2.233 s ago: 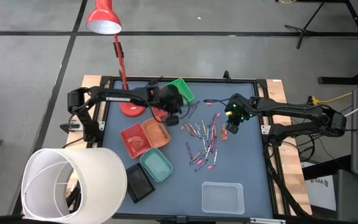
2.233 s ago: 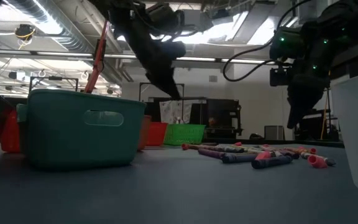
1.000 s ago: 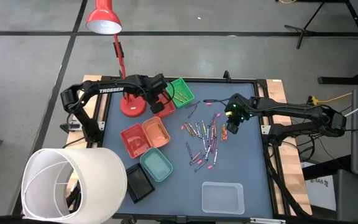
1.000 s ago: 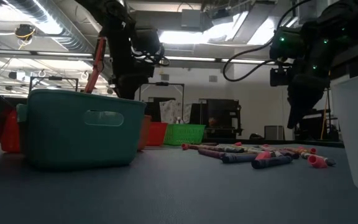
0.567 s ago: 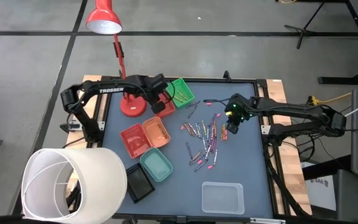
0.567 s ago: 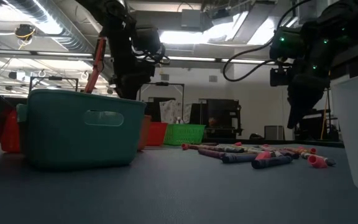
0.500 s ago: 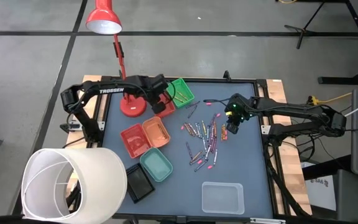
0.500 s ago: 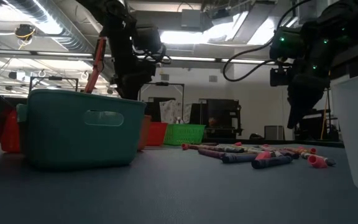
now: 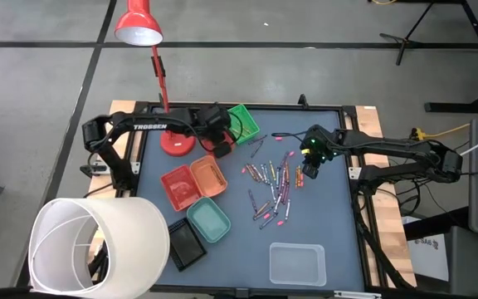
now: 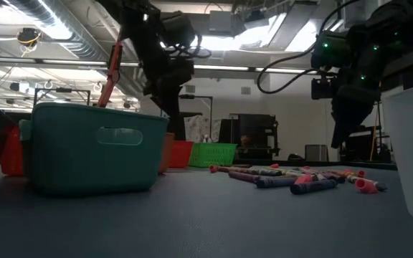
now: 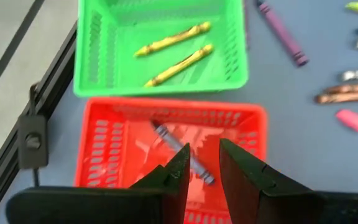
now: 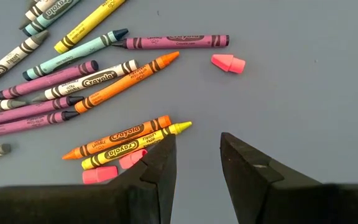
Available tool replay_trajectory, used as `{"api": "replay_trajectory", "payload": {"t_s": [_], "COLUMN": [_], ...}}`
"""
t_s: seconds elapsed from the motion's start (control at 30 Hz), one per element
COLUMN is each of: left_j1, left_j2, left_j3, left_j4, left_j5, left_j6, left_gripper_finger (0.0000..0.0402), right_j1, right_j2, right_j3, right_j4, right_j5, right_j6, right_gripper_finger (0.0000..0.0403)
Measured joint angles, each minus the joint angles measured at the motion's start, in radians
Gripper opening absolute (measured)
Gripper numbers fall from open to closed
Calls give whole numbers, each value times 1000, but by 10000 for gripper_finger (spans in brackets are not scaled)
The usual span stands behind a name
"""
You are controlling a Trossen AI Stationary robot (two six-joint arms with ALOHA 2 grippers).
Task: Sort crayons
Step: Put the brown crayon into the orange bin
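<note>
Loose crayons [image 9: 272,187] of mixed colours lie scattered on the dark mat right of centre; in the low view the crayons [image 10: 292,179] form a low heap. My left gripper [image 11: 202,158] hovers open over a small red tray [image 11: 104,149] at the far left. A grey crayon [image 11: 180,152] lies on that tray's floor. Just beyond is a green tray [image 11: 86,56] holding two yellow crayons [image 11: 173,37]. My right gripper [image 12: 197,152] hangs open above bare mat at the pile's right edge, beside an orange crayon [image 12: 120,135] and a yellow one.
A red lamp base [image 9: 175,143] stands left of the red tray. Red [image 9: 179,187], orange [image 9: 208,176], teal [image 9: 209,220] and black [image 9: 185,245] trays sit left of the pile. A clear box [image 9: 297,262] is near the front edge, with a white cylinder [image 9: 98,245] at front left.
My left gripper has swung a little over the red tray, and its wrist has tipped. My right gripper has kept still. The crayons on the mat have not moved.
</note>
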Motion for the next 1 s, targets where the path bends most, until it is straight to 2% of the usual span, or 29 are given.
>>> {"api": "replay_trajectory", "payload": {"t_s": [0.17,0.4,0.7,1.0], "left_j1": [-42,-90,-148,-192], "left_j2": [0,0,1,6], "left_j3": [0,0,0,0], "left_j4": [64,188,328,438], "left_j5": [6,102,177,177], "left_j6": [28,65,139,166], "left_gripper_finger": [70,70,70,70], "right_j1": [0,0,0,0], "right_j2": [0,0,0,0], "right_j3": [0,0,0,0], "right_j4": [0,11,57,57], "right_j5": [0,0,0,0], "right_j6": [0,0,0,0], "right_gripper_finger": [124,124,124,124]}}
